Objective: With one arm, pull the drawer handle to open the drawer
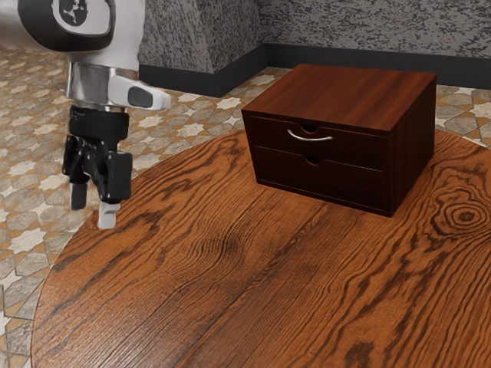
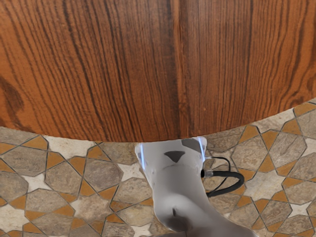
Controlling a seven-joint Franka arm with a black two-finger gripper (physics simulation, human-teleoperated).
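The cabinet [image 1: 345, 96] has 2 closed drawers [image 1: 357, 147], spread claw [image 1: 93, 208] well apart.

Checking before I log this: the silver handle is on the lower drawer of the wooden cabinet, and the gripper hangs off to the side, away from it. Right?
No. The exterior view shows the silver handle on the upper drawer, not the lower drawer. The rest holds: the gripper hangs off to the side, away from the wooden cabinet.
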